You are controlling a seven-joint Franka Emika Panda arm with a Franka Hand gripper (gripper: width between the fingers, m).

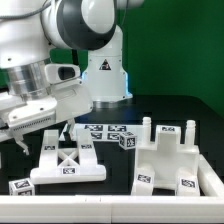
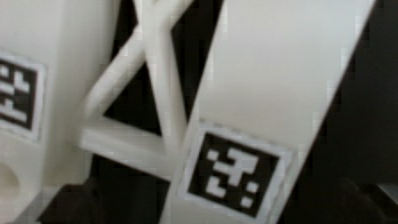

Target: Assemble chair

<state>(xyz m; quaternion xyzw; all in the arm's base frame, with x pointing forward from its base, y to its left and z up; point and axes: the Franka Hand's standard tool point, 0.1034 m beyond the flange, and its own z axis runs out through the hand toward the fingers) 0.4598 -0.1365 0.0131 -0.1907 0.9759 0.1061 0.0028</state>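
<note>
Open gripper [image 1: 45,138] hangs over cross-braced panel [image 1: 68,166] lying flat, long axis running away from the exterior camera

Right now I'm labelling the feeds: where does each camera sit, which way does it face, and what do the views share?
Exterior view: off the arm, looking across the black table at the marker board and chair pieces; the arm and open gripper show.
Wrist view: on the wrist, close on the cross-braced panel; no fingers clearly show.
Shared: the cross-braced panel and its tag.
</note>
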